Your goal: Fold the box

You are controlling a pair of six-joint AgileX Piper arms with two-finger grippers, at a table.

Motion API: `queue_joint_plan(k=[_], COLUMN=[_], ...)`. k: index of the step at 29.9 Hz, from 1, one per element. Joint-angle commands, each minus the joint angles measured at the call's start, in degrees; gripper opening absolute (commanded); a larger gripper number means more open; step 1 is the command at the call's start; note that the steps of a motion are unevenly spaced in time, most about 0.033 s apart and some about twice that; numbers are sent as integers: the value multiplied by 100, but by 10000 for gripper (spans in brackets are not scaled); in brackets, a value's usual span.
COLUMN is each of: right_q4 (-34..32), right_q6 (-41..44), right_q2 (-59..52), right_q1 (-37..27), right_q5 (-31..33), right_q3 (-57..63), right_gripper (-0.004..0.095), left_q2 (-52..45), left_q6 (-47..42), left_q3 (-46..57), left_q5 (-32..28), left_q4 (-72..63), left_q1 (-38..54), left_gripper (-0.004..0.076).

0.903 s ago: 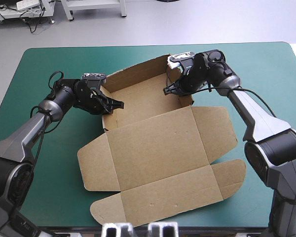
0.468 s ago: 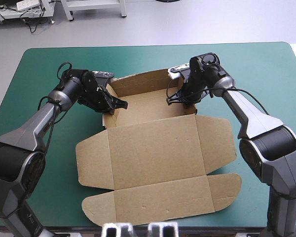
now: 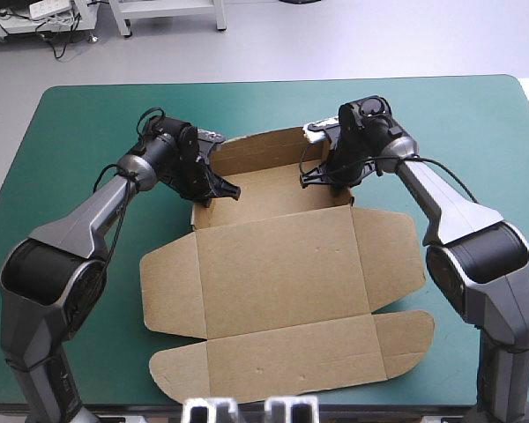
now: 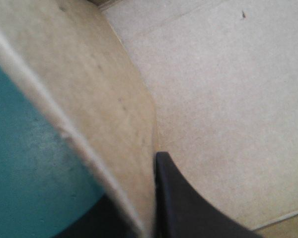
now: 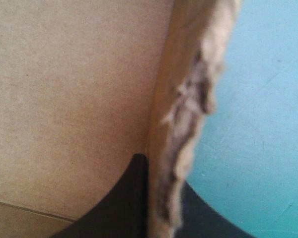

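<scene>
The left gripper presses its black fingers onto the raised left side wall of the cut brown board box, one inside, one outside. The right gripper pinches the right side wall likewise. The box lies mid-table on the teal-green cover, long axis running far to near: tray end far, flat lid and flaps toward the near edge. Each outer finger is largely hidden behind its wall; the right wall's frayed edge is blurred.
</scene>
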Motion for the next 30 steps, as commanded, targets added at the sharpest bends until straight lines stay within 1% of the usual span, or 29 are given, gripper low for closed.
queue_joint_plan(k=[1,8,9,11,12,14,18,19,21,23,30], right_q4=[664,691,691,691,691,691,716,716,705,705,605], right_q6=[-259,-386,-386,-386,-386,-467,-521,-472,-471,-471,-584], right_q2=[-275,-165,-150,-150,-150,-150,-199,-210,-262,-333,-793], right_q1=[-36,-92,-92,-92,-92,-92,-92,-92,-92,-92,-128], right_q5=[46,75,75,75,75,75,75,75,75,75,75], right_q3=[-179,-151,-151,-151,-151,-151,-151,-151,-151,-162,-190], right_gripper=[-24,-19,-12,28,72,204,561,640,727,740,735], left_q2=[-130,-130,-130,-130,-130,-130,-152,-152,-152,-152,-602], left_q6=[177,177,187,269,366,457,393,313,78,32,13], left_q3=[-114,-123,-123,-137,-159,-255,-551,-624,-799,-945,-993], left_q5=[-168,-98,-45,61,145,296,577,634,806,911,884], left_q4=[-298,-112,-112,-112,-112,-113,68,108,321,474,648], left_q1=[-159,-148,-148,-148,-148,-148,-148,-148,-148,-148,-148], left_gripper=[-10,-5,2,42,78,166,428,482,554,574,573])
